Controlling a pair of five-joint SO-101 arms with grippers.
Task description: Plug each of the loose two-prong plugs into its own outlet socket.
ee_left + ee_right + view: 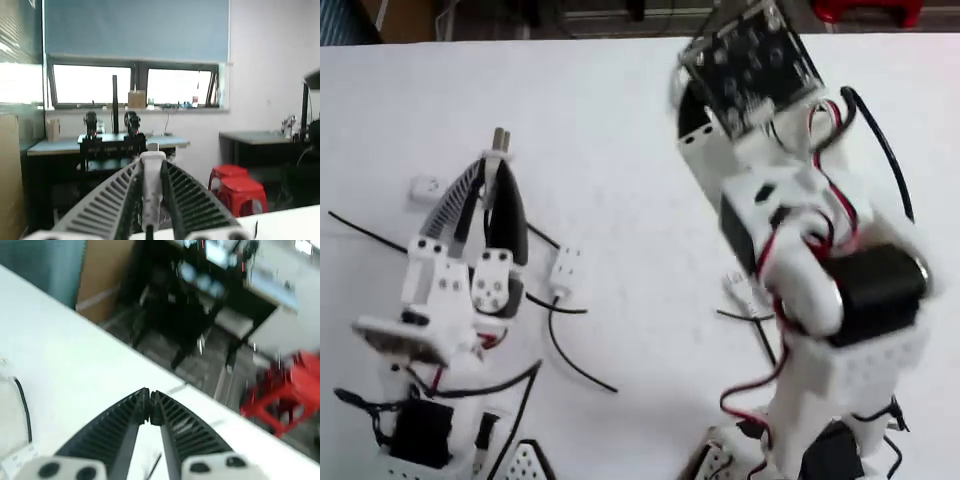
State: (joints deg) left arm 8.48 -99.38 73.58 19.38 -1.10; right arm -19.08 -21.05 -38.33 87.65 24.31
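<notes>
My left gripper (498, 152) stands over the left half of the table, shut on a white two-prong plug (499, 136) whose metal prongs stick out past the fingertips. In the left wrist view the plug (151, 172) sits clamped between the ribbed fingers (112, 197), lifted off the table. A small white outlet block (423, 187) lies to the left of that gripper. Another white block with a black cord (565, 268) lies to its right. My right gripper (150, 397) is shut with nothing in it, raised above the white table (60, 350).
The right arm (820, 270) rises high at the right and hides part of a white piece with a cord (740, 290). Black cords (570, 360) trail across the near table. A red stool (280, 390) and desks stand beyond the far edge.
</notes>
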